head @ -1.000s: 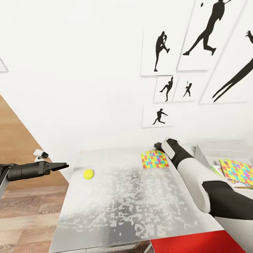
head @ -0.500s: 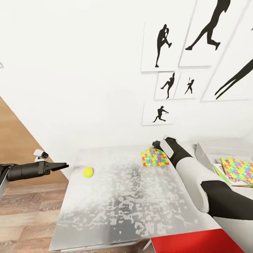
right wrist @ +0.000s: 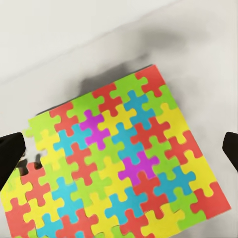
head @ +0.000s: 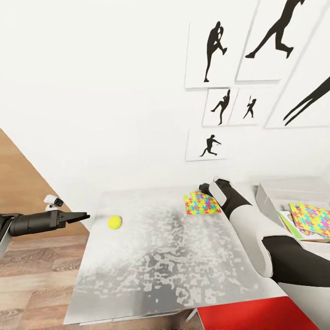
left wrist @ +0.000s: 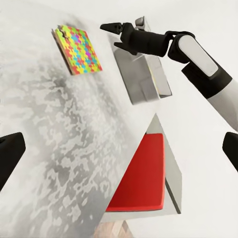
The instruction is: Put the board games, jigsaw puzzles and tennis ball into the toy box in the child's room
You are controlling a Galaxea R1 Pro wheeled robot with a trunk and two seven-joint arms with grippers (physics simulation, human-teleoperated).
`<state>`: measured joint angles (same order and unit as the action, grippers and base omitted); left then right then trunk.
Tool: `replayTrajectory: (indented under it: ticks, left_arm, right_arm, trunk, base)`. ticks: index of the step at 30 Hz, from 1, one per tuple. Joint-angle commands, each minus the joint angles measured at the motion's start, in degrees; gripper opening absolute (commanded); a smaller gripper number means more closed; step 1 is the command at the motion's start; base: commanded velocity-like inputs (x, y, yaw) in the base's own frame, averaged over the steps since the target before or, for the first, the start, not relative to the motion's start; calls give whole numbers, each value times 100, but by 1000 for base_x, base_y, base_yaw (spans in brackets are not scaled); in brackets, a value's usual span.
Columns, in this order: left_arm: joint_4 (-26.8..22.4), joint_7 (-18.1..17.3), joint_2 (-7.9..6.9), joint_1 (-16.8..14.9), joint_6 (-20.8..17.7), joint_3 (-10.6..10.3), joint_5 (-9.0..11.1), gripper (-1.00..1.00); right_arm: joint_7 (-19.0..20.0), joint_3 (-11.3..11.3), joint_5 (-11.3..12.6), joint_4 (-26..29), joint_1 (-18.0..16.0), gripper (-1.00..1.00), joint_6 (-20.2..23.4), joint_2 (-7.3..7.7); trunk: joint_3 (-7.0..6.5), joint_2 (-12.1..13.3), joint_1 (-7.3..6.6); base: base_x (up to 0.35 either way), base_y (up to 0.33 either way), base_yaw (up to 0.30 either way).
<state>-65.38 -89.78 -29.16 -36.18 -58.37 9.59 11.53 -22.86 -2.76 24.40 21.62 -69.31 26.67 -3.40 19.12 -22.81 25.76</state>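
Note:
A bright jigsaw puzzle [head: 201, 203] lies flat near the far edge of the mottled table [head: 160, 266]. My right gripper [head: 202, 187] hovers just above the puzzle's far side, open. In the right wrist view the puzzle [right wrist: 119, 168] spreads between the two dark fingertips [right wrist: 10, 151]. A yellow tennis ball [head: 114, 222] rests near the table's left edge. My left gripper [head: 83, 215] hangs open, off the table to the left of the ball. At the right stands the pale toy box [head: 270, 192], with a second jigsaw puzzle [head: 311, 216] and a green-edged board game [head: 286, 223] in it.
White wall with black baseball-player pictures [head: 215, 50] rises right behind the table. A red seat [head: 256, 316] sits below the table's near right corner. Wood-plank floor [head: 27, 275] lies to the left. The left wrist view shows the puzzle [left wrist: 77, 49], toy box [left wrist: 144, 74] and right arm.
The whole head view has shifted slightly, so the camera moved. Both arms, the ball and the puzzle keep about the same places relative to each other.

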Motion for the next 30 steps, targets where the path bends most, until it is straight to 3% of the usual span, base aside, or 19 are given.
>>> replayTrajectory:
  ticks: [1, 30]
  left_arm:
    - [-1, -22, -2, -4, -61, -2, -1, 100]
    - [-1, -22, -2, -4, -61, -1, -1, 100]
  right_arm:
    - [-43, -30, 47, 9, -4, 100, 23, 12]
    - [-43, -36, 48, 9, -4, 100, 22, 58]
  trunk:
    - [20, -11, 3]
    - [290, -11, 3]
  base:
    - [0, 0, 0]
    - [0, 0, 0]
